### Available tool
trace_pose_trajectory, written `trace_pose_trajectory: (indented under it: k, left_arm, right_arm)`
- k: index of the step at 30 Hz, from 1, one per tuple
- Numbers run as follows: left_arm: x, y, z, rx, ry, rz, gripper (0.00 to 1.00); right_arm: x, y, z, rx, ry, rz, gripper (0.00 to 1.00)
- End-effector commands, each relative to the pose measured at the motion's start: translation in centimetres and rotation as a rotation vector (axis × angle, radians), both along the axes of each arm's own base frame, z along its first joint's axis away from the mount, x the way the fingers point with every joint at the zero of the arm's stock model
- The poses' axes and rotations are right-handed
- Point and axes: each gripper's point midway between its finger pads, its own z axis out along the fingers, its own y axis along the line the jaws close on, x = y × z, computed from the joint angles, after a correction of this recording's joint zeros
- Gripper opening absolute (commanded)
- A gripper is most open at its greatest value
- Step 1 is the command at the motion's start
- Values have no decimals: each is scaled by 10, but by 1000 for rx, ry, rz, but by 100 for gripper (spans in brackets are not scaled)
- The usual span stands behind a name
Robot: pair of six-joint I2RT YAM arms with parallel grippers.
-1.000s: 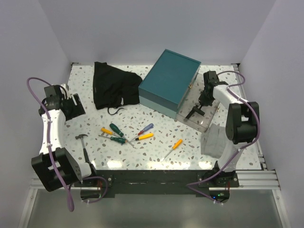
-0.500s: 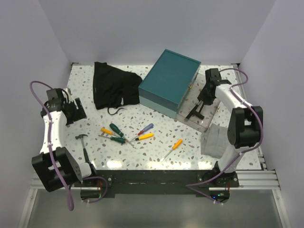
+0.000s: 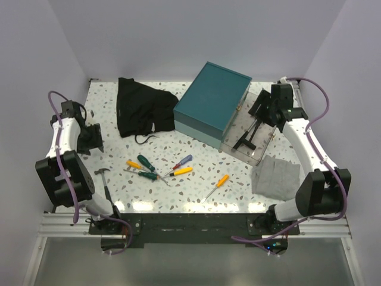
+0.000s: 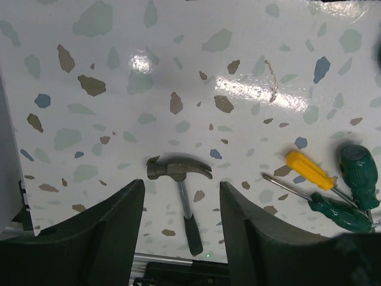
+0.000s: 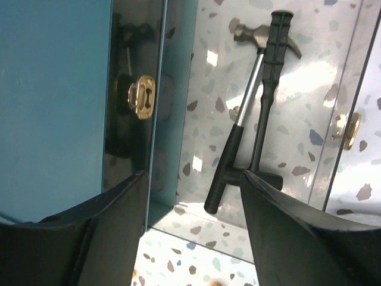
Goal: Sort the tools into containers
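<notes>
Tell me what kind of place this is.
Probably a robot test cell rather than a workshop: a left arm and right arm bolted to a rail at the speckled table's near edge, plain white walls enclosing it, screwdrivers and a teal case laid out.

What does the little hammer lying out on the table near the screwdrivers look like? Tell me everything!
The hammer is small, with a dull grey metal claw head, a thin shiny shaft and a black grip. It lies flat on the speckled table, with its grip pointing toward the table's near edge. Nothing is holding it. The screwdrivers lie off to one side, not touching it.
</notes>
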Motion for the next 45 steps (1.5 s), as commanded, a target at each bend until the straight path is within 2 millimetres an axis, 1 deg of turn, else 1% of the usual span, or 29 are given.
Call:
trace_pose_trajectory:
  k: [1, 3, 5, 6, 7, 9, 10, 11, 13, 14, 19, 21, 22, 23, 25, 29, 31, 32, 33, 34, 35, 36, 37, 38, 39, 40, 42, 43, 45]
  left_arm:
    - [-6, 8, 2, 23, 73, -52, 57]
    - [-7, 8, -3, 23, 92, -62, 58]
    - [-6, 3, -8, 22, 120, -124, 60]
    - [-11, 6, -18, 45, 177, -146, 61]
    - [-16, 2, -24, 50, 220, -196, 61]
    - [-34, -1, -41, 31, 330, -232, 59]
    - [-41, -2, -45, 25, 355, -244, 59]
    - [-52, -5, -52, 18, 385, -253, 59]
    - [-55, -5, -58, 23, 379, -268, 58]
    - [-61, -4, -61, 36, 392, -275, 57]
    - [-62, 1, -65, 68, 394, -274, 54]
    - [-64, 3, -69, 82, 401, -277, 54]
    - [-61, 3, -73, 83, 386, -279, 52]
    - [-63, 0, -80, 67, 394, -282, 50]
    - [-56, 1, -86, 67, 373, -281, 47]
    - [-36, 7, -93, 99, 311, -278, 45]
    - [-21, 12, -91, 121, 251, -282, 37]
    - [-14, 10, -90, 112, 221, -292, 33]
    - [-5, 9, -89, 108, 182, -297, 23]
    - [4, 7, -84, 99, 145, -307, 20]
    - [11, 1, -82, 78, 113, -318, 17]
    - [16, 0, -79, 80, 99, -321, 7]
    - [27, -8, -72, 42, 50, -338, 4]
    - [33, -14, -66, 31, 25, -356, 0]
    - [36, -18, -61, 24, 7, -369, 0]
    - [46, -22, -48, 26, -40, -380, 0]
    - [54, -31, -31, 8, -91, -408, 0]
    - [67, -37, -10, 0, -161, -425, 0]
    - [77, -49, 15, -29, -229, -455, 0]
  right_arm:
    - [1, 9, 16, 13, -90, 77, 70]
    - [1, 8, 21, 6, -114, 82, 71]
    - [0, 11, 19, 8, -112, 105, 71]
    - [-1, 11, 18, -2, -110, 109, 72]
    - [-1, 10, 17, -6, -108, 109, 72]
    - [0, 10, 18, -13, -116, 116, 72]
    - [1, 10, 17, -16, -113, 118, 72]
    - [3, 10, 18, -17, -118, 119, 72]
    - [6, 10, 17, -23, -121, 119, 72]
    - [8, 9, 17, -27, -121, 119, 73]
    - [16, 12, 16, -23, -115, 130, 73]
    - [22, 13, 16, -16, -115, 130, 73]
    - [24, 14, 18, -16, -118, 130, 73]
    - [29, 14, 22, -14, -126, 131, 73]
    - [34, 16, 27, -14, -134, 139, 73]
    - [47, 13, 48, -54, -166, 156, 73]
    - [49, 11, 55, -81, -172, 168, 72]
    - [52, 11, 65, -90, -192, 172, 72]
    - [54, 11, 68, -98, -199, 174, 72]
    - [54, 10, 70, -113, -202, 182, 72]
    - [56, 10, 77, -120, -218, 186, 72]
    - [57, 11, 79, -125, -223, 191, 72]
    - [57, 7, 83, -142, -230, 179, 72]
    - [57, 6, 84, -148, -234, 177, 72]
    - [55, 5, 89, -157, -246, 174, 72]
    - [53, 4, 88, -168, -249, 176, 72]
    - [49, 0, 90, -187, -254, 164, 72]
    - [44, -3, 90, -196, -255, 161, 72]
    - [39, -5, 93, -206, -263, 158, 72]
